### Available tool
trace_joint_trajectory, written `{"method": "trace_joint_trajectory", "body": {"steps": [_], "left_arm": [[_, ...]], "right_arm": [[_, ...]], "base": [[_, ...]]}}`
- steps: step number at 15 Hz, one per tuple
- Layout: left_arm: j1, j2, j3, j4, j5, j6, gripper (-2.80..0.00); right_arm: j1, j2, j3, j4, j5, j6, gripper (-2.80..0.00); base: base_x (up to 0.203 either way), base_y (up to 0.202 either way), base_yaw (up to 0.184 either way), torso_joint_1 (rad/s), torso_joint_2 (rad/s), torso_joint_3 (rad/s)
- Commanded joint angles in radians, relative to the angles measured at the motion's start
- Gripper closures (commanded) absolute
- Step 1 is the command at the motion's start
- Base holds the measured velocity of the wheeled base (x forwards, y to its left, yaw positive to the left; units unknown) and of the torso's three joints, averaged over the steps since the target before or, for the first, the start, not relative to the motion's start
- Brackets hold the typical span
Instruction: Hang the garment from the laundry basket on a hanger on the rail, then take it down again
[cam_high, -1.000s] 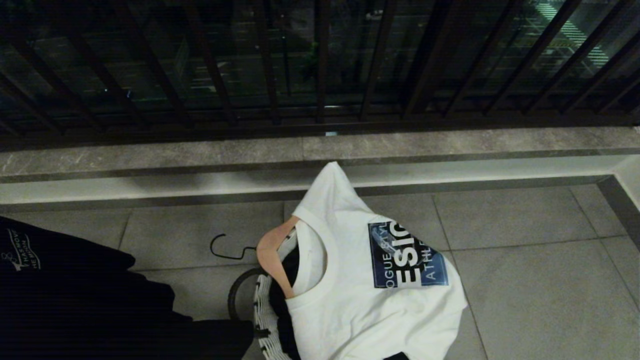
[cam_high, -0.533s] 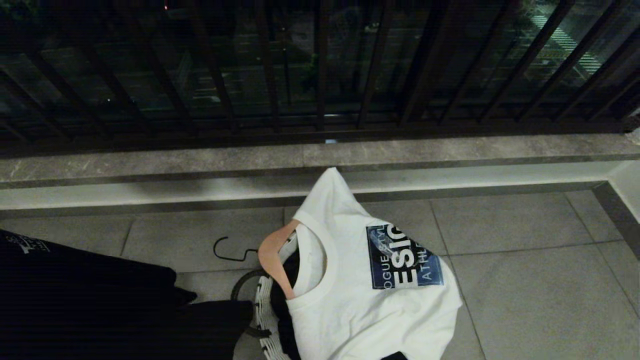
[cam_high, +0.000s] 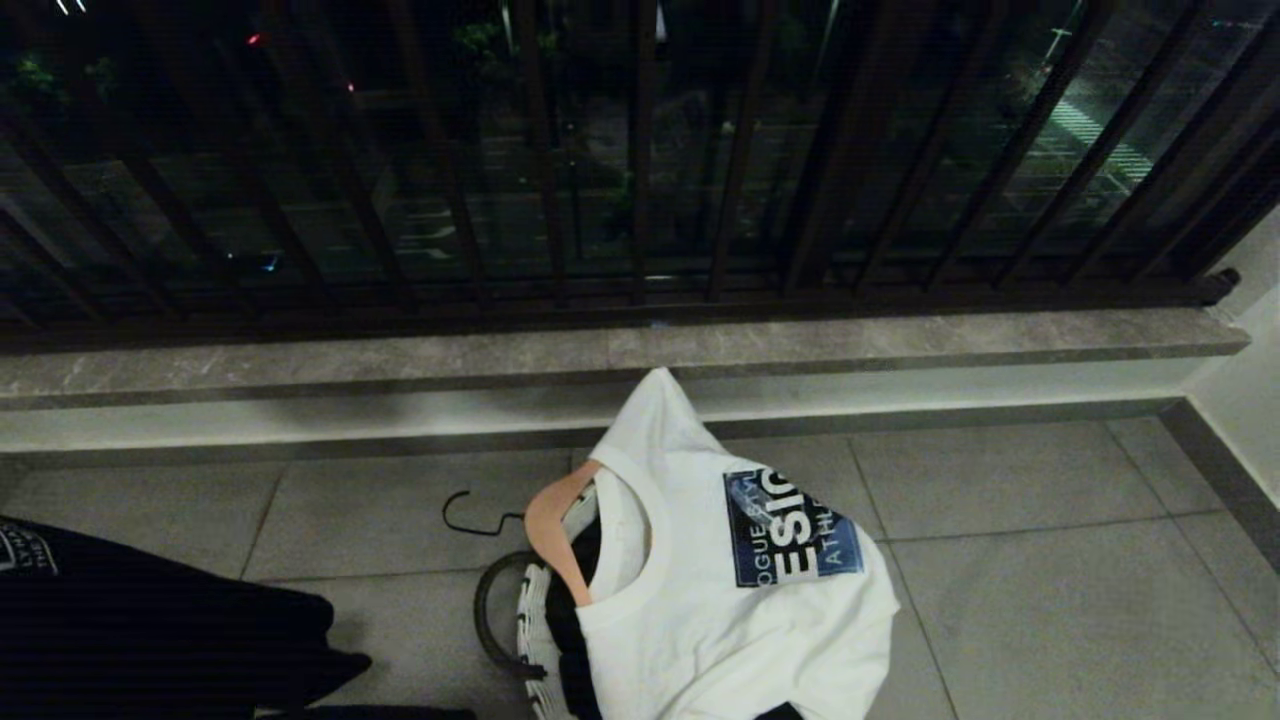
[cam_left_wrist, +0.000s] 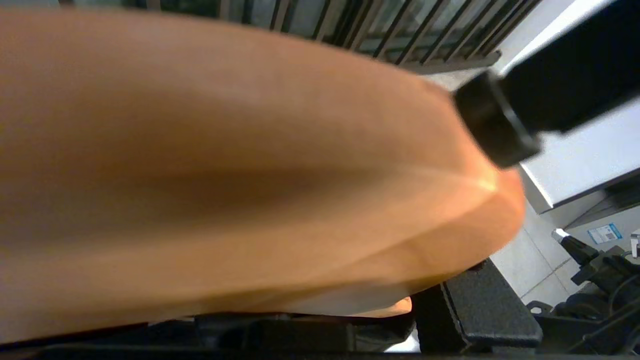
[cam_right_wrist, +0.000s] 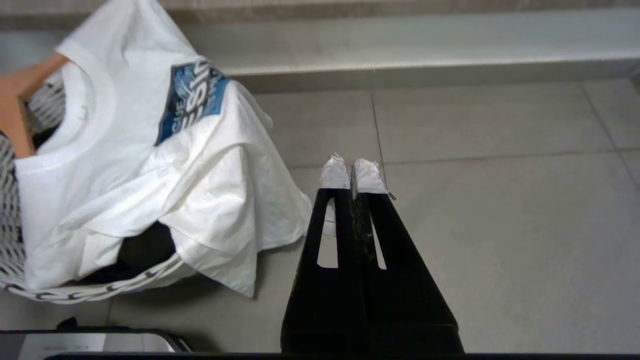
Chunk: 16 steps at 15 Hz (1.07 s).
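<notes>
A white T-shirt (cam_high: 720, 600) with a blue print lies on a wooden hanger (cam_high: 550, 520) across the laundry basket (cam_high: 532, 640). That hanger's black hook (cam_high: 470, 520) sticks out above the floor. A black garment (cam_high: 150, 630) with white lettering fills the head view's lower left corner. In the left wrist view a wood-coloured hanger (cam_left_wrist: 250, 175) fills the picture, and my left gripper (cam_left_wrist: 475, 220) is shut on it, one black finger on either side. My right gripper (cam_right_wrist: 352, 172) is shut and empty, low over the tiles beside the white shirt's hem (cam_right_wrist: 280, 220). The rail is out of view.
A grey stone ledge (cam_high: 800, 345) runs along the far side, with dark window bars (cam_high: 640, 160) above it. A white wall (cam_high: 1245, 370) closes the right corner. Grey floor tiles (cam_high: 1050, 560) stretch to the right of the basket.
The whole head view has shifted downward, so more of the bars shows: the camera moved. Less of the black garment shows at the lower left. The white shirt and basket lie as before.
</notes>
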Motion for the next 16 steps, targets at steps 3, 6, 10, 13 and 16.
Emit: {"method": "trace_joint_trajectory", "body": {"steps": [3, 6, 10, 13, 16], "left_arm": [[0.000, -0.022, 0.010, 0.005, 0.000, -0.003, 0.00], [0.000, -0.029, 0.019, 0.007, 0.000, -0.004, 0.00], [0.000, -0.027, 0.019, 0.004, 0.003, -0.004, 0.00], [0.001, -0.027, 0.025, 0.003, 0.002, -0.003, 0.00], [0.000, -0.025, 0.025, 0.002, 0.001, -0.001, 0.00]], "right_arm": [[0.000, 0.000, 0.000, 0.000, 0.001, -0.001, 0.00], [0.000, 0.000, 0.000, 0.000, 0.000, 0.000, 0.00], [0.000, 0.000, 0.000, 0.000, 0.001, -0.001, 0.00], [0.000, 0.000, 0.000, 0.000, 0.001, -0.001, 0.00], [0.000, 0.000, 0.000, 0.000, -0.001, 0.000, 0.00]], "base": [[0.000, 0.000, 0.000, 0.000, 0.00, 0.204], [0.000, 0.000, 0.000, 0.000, 0.00, 0.208], [0.000, 0.000, 0.000, 0.003, 0.00, 0.204], [0.000, 0.000, 0.000, 0.001, 0.00, 0.200], [0.000, 0.000, 0.000, 0.005, 0.00, 0.203]]}}
